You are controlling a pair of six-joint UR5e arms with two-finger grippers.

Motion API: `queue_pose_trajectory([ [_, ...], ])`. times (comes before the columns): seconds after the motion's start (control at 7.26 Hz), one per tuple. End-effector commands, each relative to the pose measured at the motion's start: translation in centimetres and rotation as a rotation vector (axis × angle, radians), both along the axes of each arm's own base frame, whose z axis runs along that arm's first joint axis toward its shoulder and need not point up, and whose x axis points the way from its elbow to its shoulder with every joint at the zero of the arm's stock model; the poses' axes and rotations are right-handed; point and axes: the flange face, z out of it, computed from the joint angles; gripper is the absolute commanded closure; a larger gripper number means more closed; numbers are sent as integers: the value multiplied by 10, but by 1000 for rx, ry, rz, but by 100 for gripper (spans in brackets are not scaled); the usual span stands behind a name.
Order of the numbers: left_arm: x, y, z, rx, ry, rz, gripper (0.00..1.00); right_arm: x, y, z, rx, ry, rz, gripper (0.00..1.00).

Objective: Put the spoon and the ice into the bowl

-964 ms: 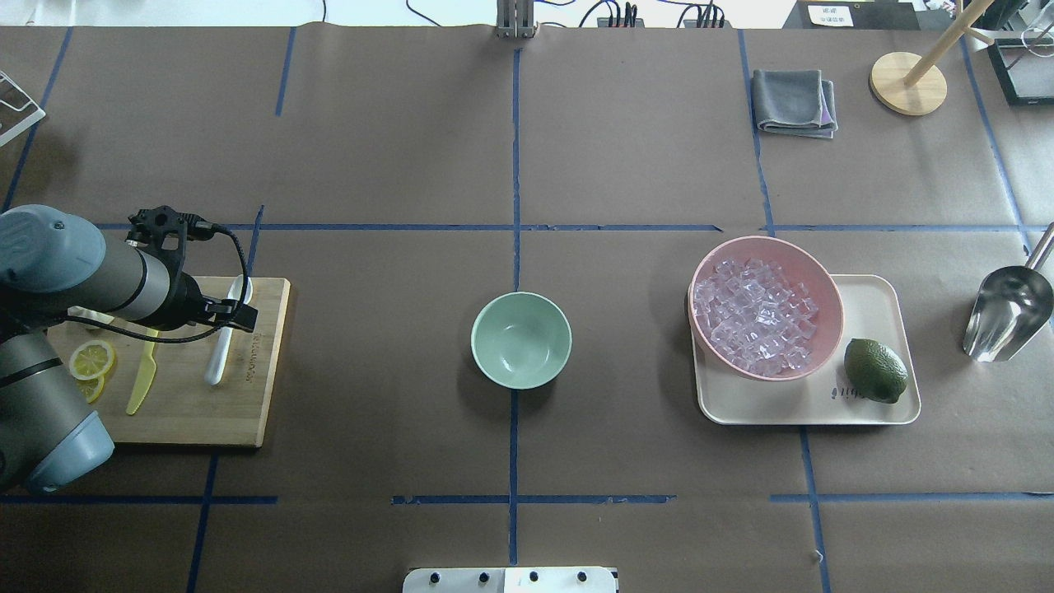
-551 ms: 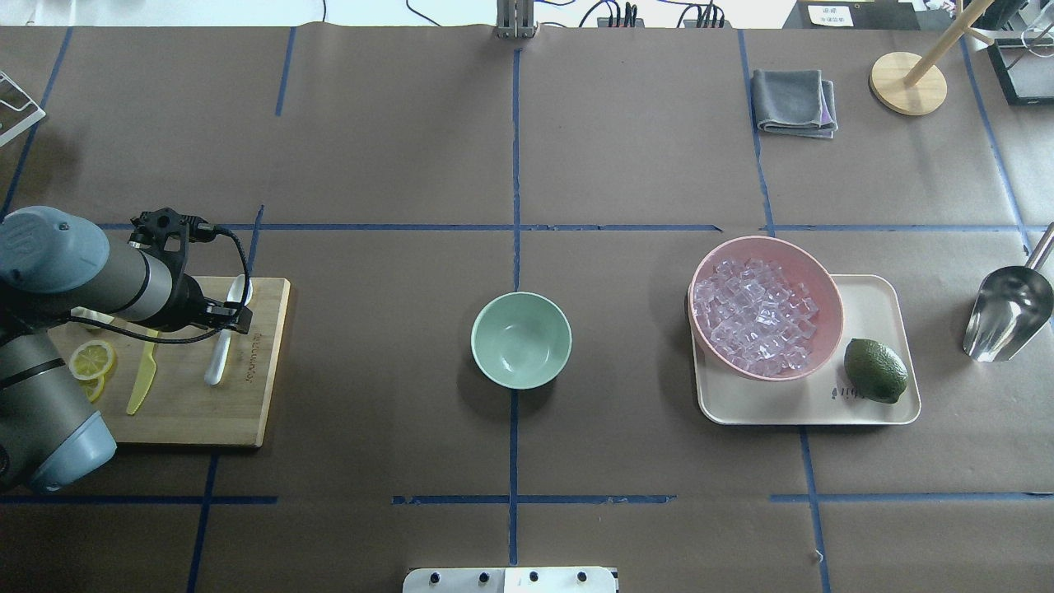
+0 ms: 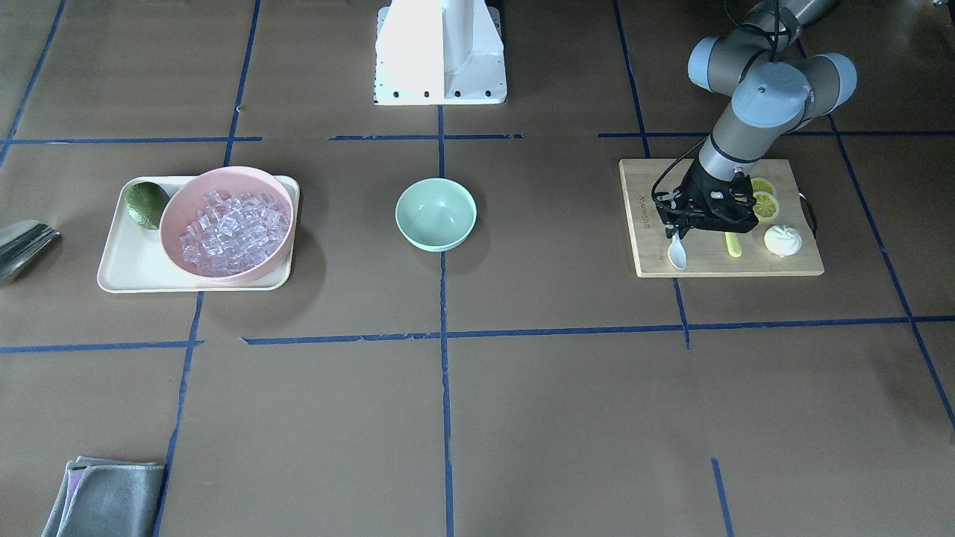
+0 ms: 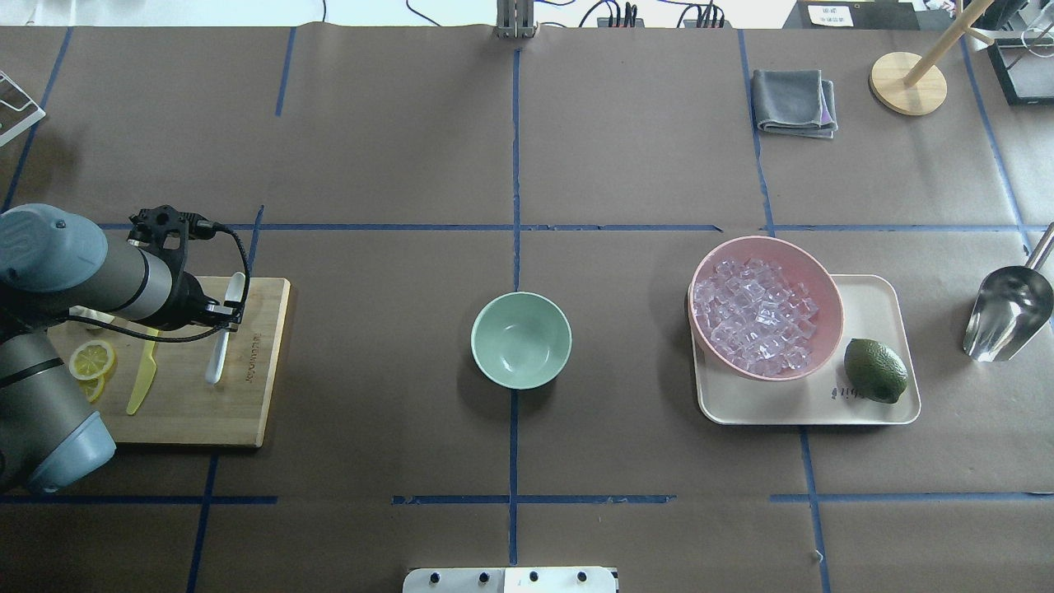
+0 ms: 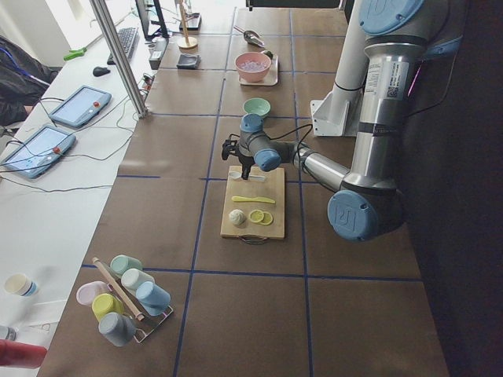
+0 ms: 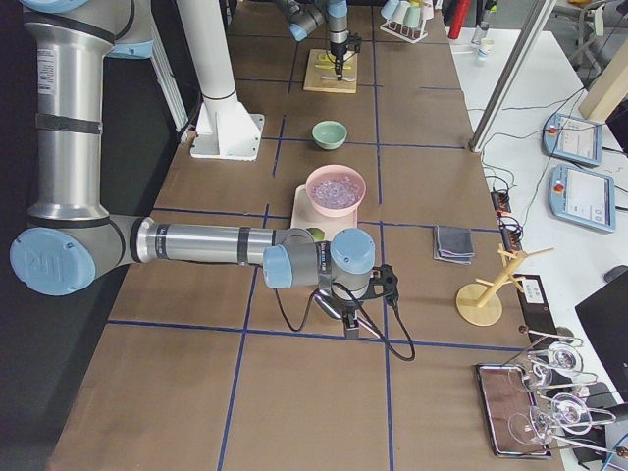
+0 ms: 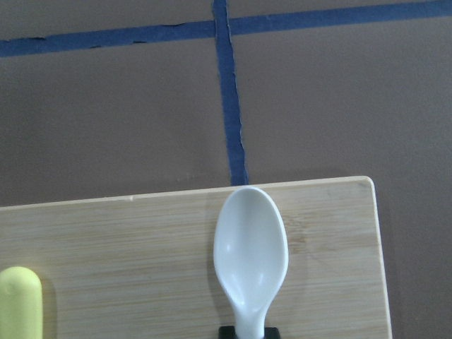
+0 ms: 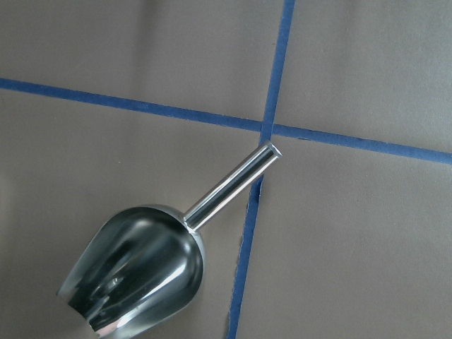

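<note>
Little here can actually be read. The bamboo cutting board [image 4: 247, 387] has a line of engraved lettering along its edge nearest the table's middle, too small to make out. The cream tray [image 4: 873, 305] carries a short dark script at its near edge beside the lime [image 4: 875, 371], also illegible. A white sticker [image 5: 391, 78] on the left arm [image 5: 377, 118] bears print and a code, and a white card [image 4: 830, 14] at the table's far edge has dark lines, both unreadable.

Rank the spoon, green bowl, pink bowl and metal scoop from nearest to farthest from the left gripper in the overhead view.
1. Spoon, on the board at the left gripper.
2. Green bowl, in the middle.
3. Pink bowl, on the right-hand tray.
4. Metal scoop, far right edge.
</note>
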Motion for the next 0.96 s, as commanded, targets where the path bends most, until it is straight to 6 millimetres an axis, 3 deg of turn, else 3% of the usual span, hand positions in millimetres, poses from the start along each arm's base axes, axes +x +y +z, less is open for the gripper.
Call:
queue_pose_trajectory([
  [0.0,11,-9,-73,-92,29,-95,100,0,0,0,0,-1,2,0],
  [0.14,30,-18,-117,-110,59,-120,100,0,0,-2,3,-2,2,0],
  [0.41,86,-11,-206,-47,97,-72,100,0,0,-3,4,-2,1,0],
  [0.69,155,25,-268,33,146,-4,100,0,-1,-5,9,-2,2,0],
  [0.83,192,44,-276,101,118,50,100,0,-1,-5,9,-2,1,0],
])
